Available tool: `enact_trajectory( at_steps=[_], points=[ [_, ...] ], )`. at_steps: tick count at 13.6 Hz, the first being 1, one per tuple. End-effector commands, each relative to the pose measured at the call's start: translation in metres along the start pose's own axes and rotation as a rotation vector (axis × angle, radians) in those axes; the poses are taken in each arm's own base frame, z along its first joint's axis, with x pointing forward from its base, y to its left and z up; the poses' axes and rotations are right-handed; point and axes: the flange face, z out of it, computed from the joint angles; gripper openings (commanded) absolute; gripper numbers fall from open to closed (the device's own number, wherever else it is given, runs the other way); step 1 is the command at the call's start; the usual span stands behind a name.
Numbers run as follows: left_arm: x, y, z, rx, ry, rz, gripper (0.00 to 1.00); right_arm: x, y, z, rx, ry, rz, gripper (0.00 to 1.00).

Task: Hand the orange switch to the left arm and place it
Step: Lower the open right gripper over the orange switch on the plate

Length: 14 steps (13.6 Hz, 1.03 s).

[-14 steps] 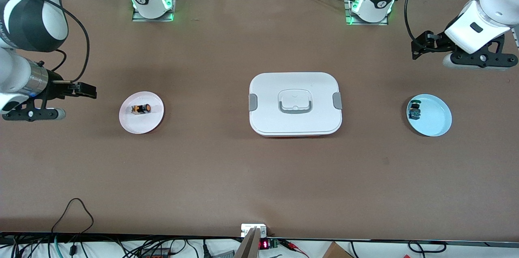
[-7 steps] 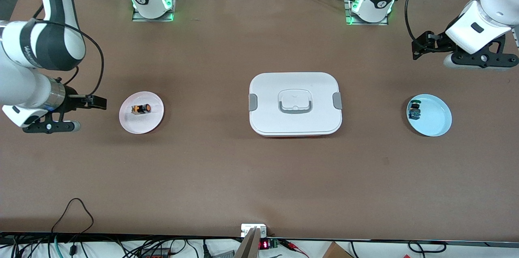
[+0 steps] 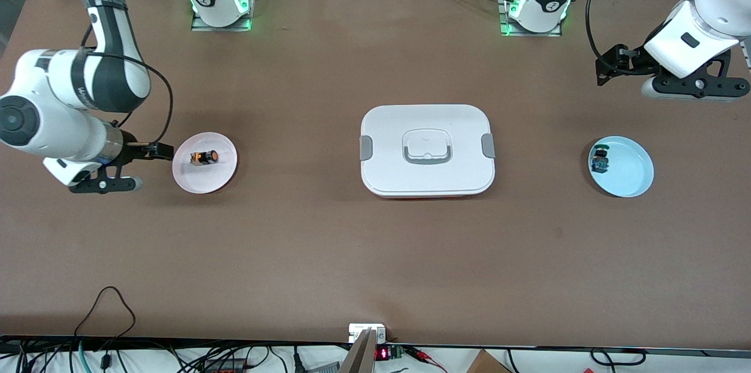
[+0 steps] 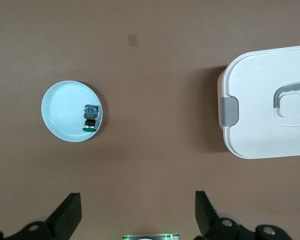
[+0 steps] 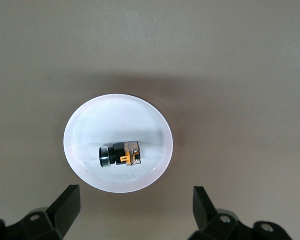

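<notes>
- While the right gripper [image 3: 154, 152] hangs at the left-middle of the front frame, its fingers [image 5: 65, 207] are spread wide and grasp nothing; it sits just beside the rim of the pink plate [image 3: 226, 172], on the side toward the right arm's end of the table.
- Right wrist view: both fingertips show at the bottom corners, with the pink plate [image 5: 85, 130] centred between and above them.
- Orange switch [image 3: 205, 157] lies on its side in the pink plate, roughly mid-plate, orange part facing the box in the front view. In the right wrist view the orange switch [image 5: 120, 154] sits slightly below plate centre, untouched.
- Box [image 3: 428, 150] is at the centre of the front frame, lid on, grey clips at both short sides, handle recessed in the middle. Well apart from both plates.
- Left gripper [image 3: 610, 62] hangs at the upper right of the front frame, over bare table, farther from the front camera than the blue plate [image 3: 636, 182]. Fingers [image 4: 67, 217] released, wide apart, empty; this arm waits.
- Left wrist view: blue plate [image 4: 57, 107] at left-middle, box [image 4: 260, 95] cut off by the right edge.
- Green-topped switch [image 3: 599, 160] lies in the blue plate, near the rim on the box side. Not held.
</notes>
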Motion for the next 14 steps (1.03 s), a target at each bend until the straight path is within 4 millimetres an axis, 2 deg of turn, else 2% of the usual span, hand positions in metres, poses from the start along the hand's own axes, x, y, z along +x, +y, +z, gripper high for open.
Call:
enact_trajectory(
  at_steps=[1, 4, 7, 9, 14],
  points=[
    [0.004, 0.001, -0.005, 0.024, -0.005, -0.010, 1.00, -0.009, -0.005, 0.015, 0.006, 0.009, -0.003, 1.00],
    [0.004, 0.003, -0.006, 0.024, -0.003, -0.008, 1.00, -0.013, -0.007, 0.037, 0.006, 0.012, -0.007, 1.00],
    [0.004, 0.003, -0.005, 0.024, -0.005, -0.007, 1.00, -0.018, -0.020, 0.058, 0.020, 0.022, -0.020, 1.00],
    [0.004, 0.002, -0.005, 0.024, -0.005, -0.009, 1.00, -0.022, -0.024, 0.079, 0.049, 0.017, -0.005, 1.00],
    [0.004, 0.001, -0.004, 0.024, -0.007, -0.010, 1.00, -0.023, -0.032, 0.106, 0.050, 0.023, -0.014, 1.00]
  ],
)
